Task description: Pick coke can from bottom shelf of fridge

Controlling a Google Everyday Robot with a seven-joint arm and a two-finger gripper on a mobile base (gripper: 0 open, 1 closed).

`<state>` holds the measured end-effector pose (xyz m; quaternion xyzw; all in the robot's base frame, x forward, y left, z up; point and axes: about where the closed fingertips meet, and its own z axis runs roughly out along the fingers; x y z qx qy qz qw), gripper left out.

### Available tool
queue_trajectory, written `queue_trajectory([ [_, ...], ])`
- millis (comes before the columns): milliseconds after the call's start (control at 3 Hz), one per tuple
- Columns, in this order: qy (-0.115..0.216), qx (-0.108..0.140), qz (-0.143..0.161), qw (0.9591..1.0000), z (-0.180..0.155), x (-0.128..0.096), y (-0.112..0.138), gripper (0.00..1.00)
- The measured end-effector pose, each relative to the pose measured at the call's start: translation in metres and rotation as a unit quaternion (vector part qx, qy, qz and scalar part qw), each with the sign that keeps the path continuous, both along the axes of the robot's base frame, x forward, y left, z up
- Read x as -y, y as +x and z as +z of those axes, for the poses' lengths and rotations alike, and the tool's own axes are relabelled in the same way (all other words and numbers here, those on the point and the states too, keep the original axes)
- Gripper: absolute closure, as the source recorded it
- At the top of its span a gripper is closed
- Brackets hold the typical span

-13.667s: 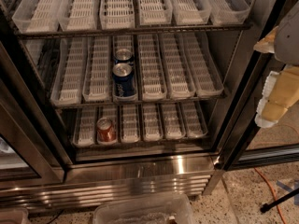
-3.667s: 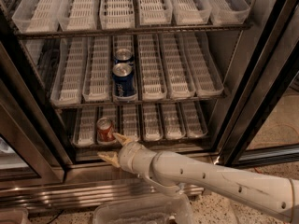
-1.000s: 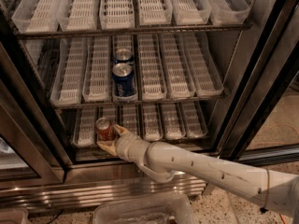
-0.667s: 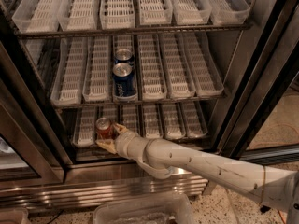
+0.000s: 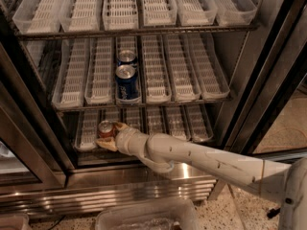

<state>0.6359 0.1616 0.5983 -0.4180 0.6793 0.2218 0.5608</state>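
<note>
Gripper: we see the gripper (image 5: 111,136) at the front left corner of the bottom shelf (image 5: 158,121), closing on the coke can (image 5: 105,129), with one tan finger (image 5: 120,126) at its right and the other under its front.
Coke can: upright in the second lane tray from the shelf's left edge, near the front edge.
Arm: the white arm (image 5: 201,159) reaches in from the lower right, crossing the shelf's front edge.
Middle shelf: on the middle shelf (image 5: 158,71), two blue cans (image 5: 127,82) stand in one lane, one behind the other.
Fridge: the fridge (image 5: 144,183) stands open, and we see its ribbed steel base below the arm.
Floor: a clear plastic tub (image 5: 144,214) lies before the base.
</note>
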Motion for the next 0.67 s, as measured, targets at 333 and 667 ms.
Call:
queue_trajectory([
  [333,0.002,-0.001,0.016,0.9999,-0.0004,-0.0088,0.0074,0.54],
  [667,0.002,-0.001,0.018,0.9998,-0.0003,-0.0103,0.0083,0.78],
])
